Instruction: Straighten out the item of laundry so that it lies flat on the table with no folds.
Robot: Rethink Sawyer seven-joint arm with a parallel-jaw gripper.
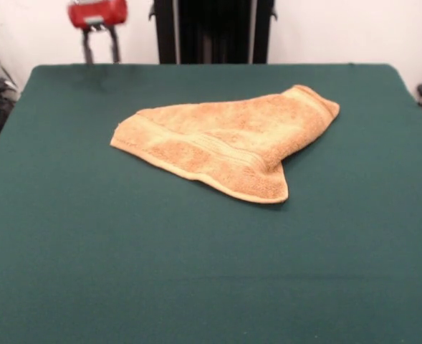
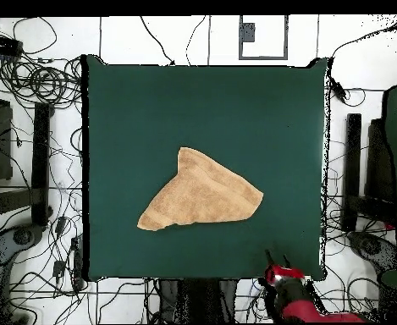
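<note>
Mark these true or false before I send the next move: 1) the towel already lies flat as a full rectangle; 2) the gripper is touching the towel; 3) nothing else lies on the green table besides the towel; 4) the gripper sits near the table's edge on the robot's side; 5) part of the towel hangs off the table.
1) False. The towel is folded over itself, a rough triangle in the overhead view.
2) False. The gripper is well apart from the towel.
3) True. Only the towel rests on the table.
4) True. It is at the edge nearest the pedestal.
5) False. The towel lies wholly on the table, near its middle.
</note>
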